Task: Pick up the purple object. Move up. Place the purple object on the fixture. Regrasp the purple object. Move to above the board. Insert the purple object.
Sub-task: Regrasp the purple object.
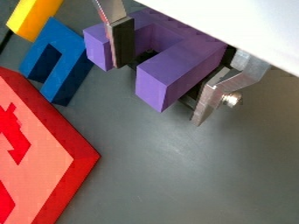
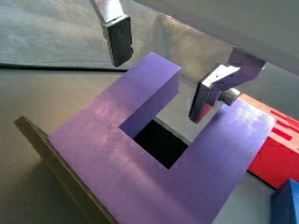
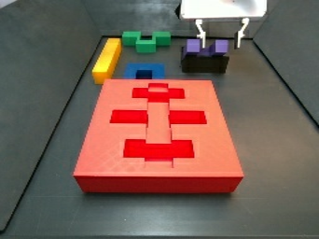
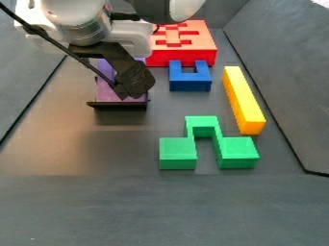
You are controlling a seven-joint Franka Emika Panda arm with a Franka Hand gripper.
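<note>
Release step: claw (image 2: 163,74) spread apart, straddling one prong of small purple U-shaped plastic block (image 2: 176,153) on black box-like fixture (image 3: 206,64), upper right in side view.

lighting's pretty even and bright overhead, no harsh glare. in a side view the board (image 3: 157,131) looks saturated, almost blown-out red, with soft shadows in its cut-outs. the gripper (image 4: 126,79) throws a faint soft shadow on the grey floor next to the fixture (image 4: 119,104). in both wrist views the purple object (image 2: 152,149) is close and a bit soft, and the finger plates (image 1: 218,94) catch a dull sheen. everything's low-res and slightly grainy.
</note>
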